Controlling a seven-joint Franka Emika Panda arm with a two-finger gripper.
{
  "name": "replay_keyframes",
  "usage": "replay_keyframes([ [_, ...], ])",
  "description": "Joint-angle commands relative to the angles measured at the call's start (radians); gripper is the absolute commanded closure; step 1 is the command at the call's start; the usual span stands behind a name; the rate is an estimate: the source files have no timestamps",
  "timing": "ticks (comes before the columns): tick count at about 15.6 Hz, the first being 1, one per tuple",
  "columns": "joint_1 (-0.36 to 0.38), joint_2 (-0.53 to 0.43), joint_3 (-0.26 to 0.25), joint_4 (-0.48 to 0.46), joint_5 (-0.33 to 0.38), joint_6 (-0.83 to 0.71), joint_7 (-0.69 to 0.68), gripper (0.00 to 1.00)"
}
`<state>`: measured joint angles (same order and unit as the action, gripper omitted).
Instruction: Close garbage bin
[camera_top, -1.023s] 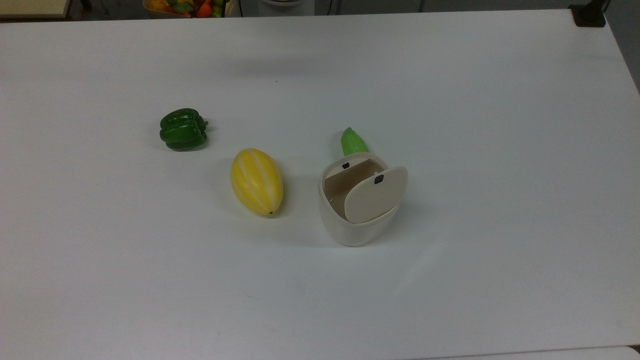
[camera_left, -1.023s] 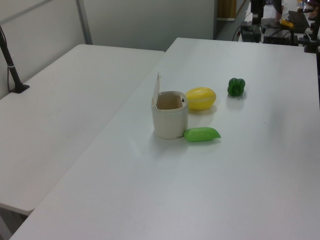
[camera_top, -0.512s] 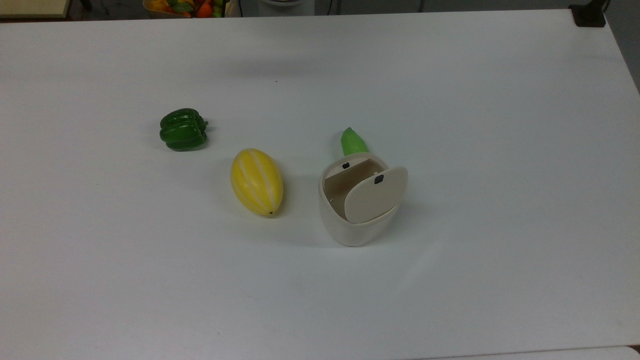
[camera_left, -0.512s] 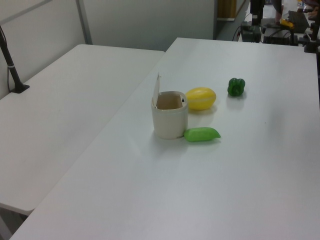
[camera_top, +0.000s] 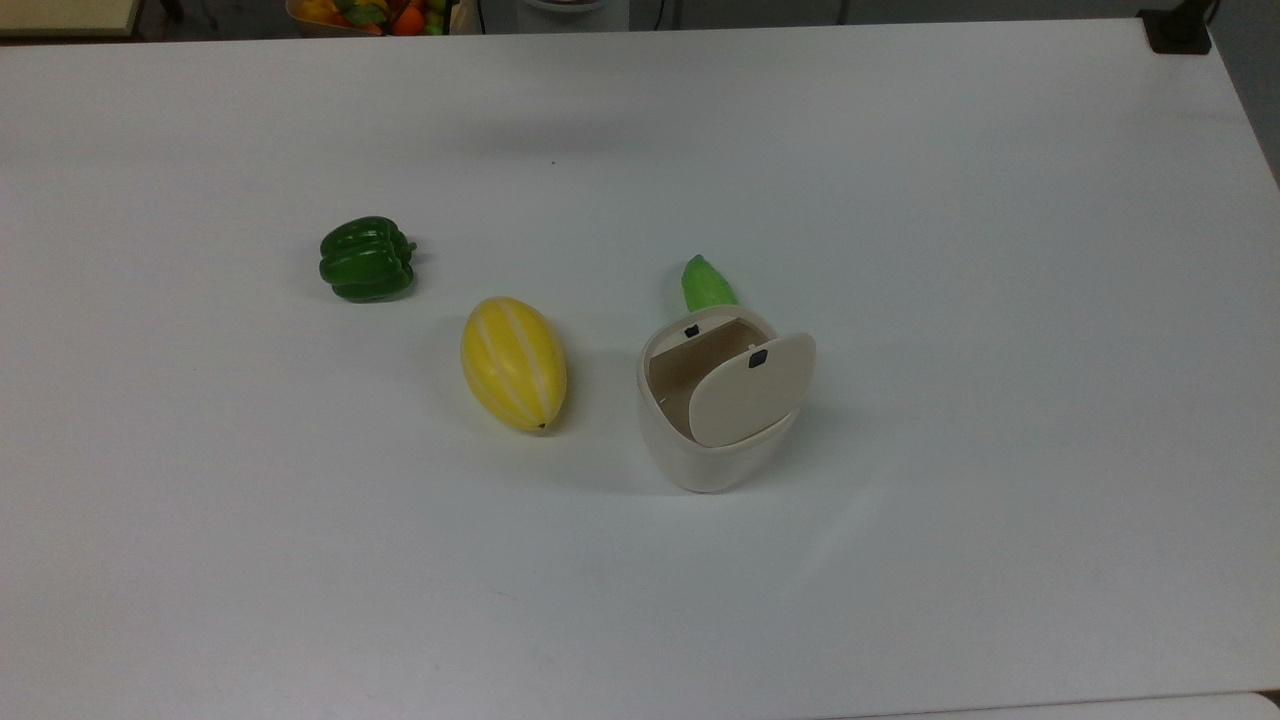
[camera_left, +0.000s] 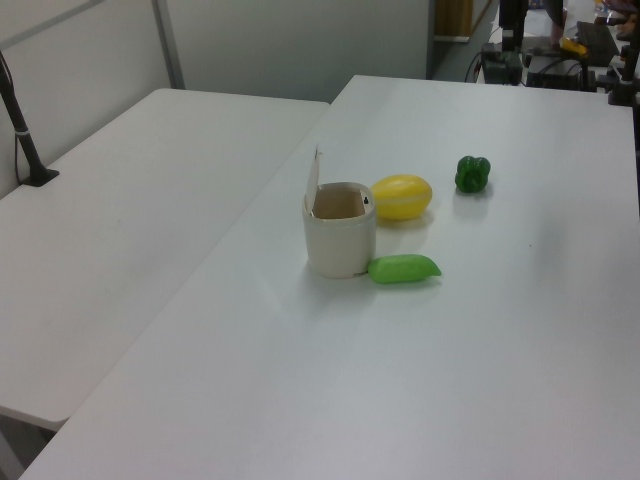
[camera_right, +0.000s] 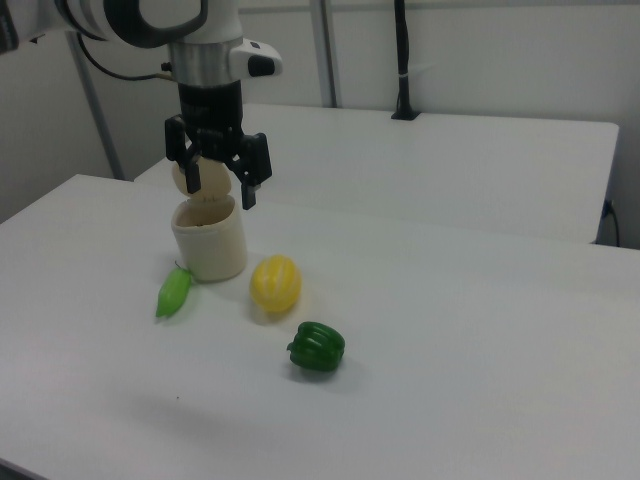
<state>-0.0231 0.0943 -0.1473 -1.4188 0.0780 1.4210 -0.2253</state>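
Right view showed the gripper (camera_right: 218, 178), fingers spread and empty, above the garbage bin (camera_right: 209, 240). Its lid (camera_top: 748, 388) stood raised, so I judged the closing not yet done.

1. Even, diffuse light from overhead fills the room; the white table (camera_top: 900, 200) reads bright with a faint bluish cast in the top view
2. Shadows are soft: a pale smudge lies beside the garbage bin (camera_top: 712, 455) and the yellow melon (camera_top: 513, 363)
3. A broad dim patch sits near the table's far edge in the top view, perhaps cast from above
4. The left view looks grainy and soft, with mild glare on the tabletop
5. The right view is a touch hazy
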Motion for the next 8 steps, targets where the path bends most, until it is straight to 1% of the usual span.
replay_keyframes([
  [1,0.009,-0.004,-0.006,-0.008,0.014,0.027,0.012,0.00],
  [2,0.011,-0.002,-0.006,-0.008,0.013,0.027,0.012,0.04],
  [3,0.012,-0.002,-0.006,-0.008,0.013,0.027,0.012,0.14],
  [4,0.012,-0.002,-0.005,-0.009,0.009,0.026,0.000,0.20],
  [5,0.012,-0.002,-0.003,-0.009,0.009,0.027,0.000,0.34],
  [8,0.015,0.002,0.000,-0.008,0.003,0.026,-0.002,0.70],
])
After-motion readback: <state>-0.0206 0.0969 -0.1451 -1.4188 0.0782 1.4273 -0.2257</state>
